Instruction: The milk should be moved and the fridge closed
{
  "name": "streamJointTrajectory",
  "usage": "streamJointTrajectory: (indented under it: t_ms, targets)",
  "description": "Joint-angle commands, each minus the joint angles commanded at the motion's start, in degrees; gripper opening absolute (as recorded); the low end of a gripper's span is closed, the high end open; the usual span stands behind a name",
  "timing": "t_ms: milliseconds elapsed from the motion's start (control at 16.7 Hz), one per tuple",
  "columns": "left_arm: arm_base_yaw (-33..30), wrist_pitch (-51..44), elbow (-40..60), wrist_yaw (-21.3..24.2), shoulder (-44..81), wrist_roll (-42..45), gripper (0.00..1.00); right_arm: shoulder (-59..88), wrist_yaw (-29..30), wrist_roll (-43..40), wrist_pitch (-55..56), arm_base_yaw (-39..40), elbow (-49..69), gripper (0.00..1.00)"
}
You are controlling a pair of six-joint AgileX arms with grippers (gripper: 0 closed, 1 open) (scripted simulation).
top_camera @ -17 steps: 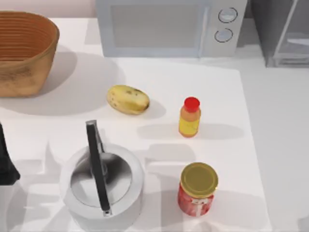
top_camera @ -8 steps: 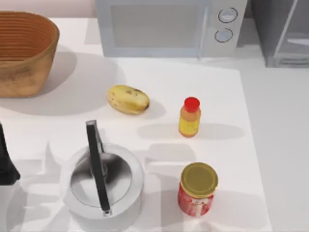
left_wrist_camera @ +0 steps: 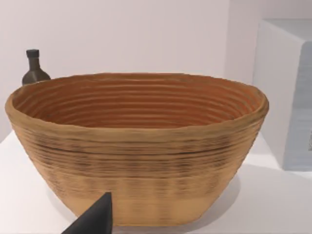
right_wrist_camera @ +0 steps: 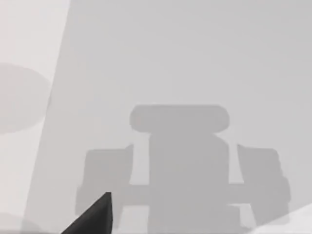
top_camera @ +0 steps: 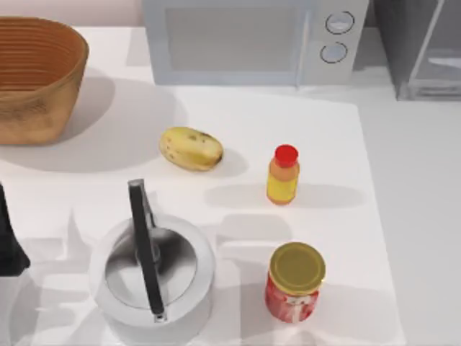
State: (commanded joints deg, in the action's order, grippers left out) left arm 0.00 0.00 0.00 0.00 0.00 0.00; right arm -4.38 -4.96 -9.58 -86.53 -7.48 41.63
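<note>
At the top view's left edge, level with the kettle (top_camera: 155, 270), my left arm (top_camera: 7, 241) stands parked. The left gripper (left_wrist_camera: 95, 219) faces the basket (left_wrist_camera: 136, 156) from close by; whether it is open or closed I cannot tell. The right gripper (right_wrist_camera: 95, 217) hangs above bare table (right_wrist_camera: 195, 58), throwing its shadow on it, with the pale mat (right_wrist_camera: 24, 39) just to one side; its state I cannot tell either.

Nothing on the table has shifted over the last second: potato (top_camera: 191, 148), bottle (top_camera: 283, 175), jar (top_camera: 295, 281) and kettle lie as they did, and the left arm holds the same spot. I take it that no step of the task is under way yet.

The fridge (top_camera: 421, 47) stands at the far right corner, just beside the microwave (top_camera: 245, 40). Its pale door frame runs at a slant, so the door looks ajar. Where the milk is I cannot tell; it may be inside.

For moving, the grey strip of table (top_camera: 418, 216) between the mat's right edge and the fridge gives the right arm an open lane. The bottle and jar stand near that edge, and a wide swing could knock them. On the left, kettle and basket crowd the other arm.
</note>
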Motion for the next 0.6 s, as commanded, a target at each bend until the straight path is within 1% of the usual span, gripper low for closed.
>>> streamJointTrajectory:
  t_ms: [120,240,600]
  targets:
    - [0.0,0.0,0.0,0.0,0.0,0.0,1.0,7.81,-3.89,-7.75,-1.53,-7.06,2.97,1.0]
    - [0.0,0.0,0.0,0.0,0.0,0.0,1.0,17.89,-8.28,-17.72,-3.01,-15.68,6.48,1.0]
    - [0.0,0.0,0.0,0.0,0.0,0.0,1.0,53.68,-22.53,-52.49,-4.9,-46.06,18.08,1.0]
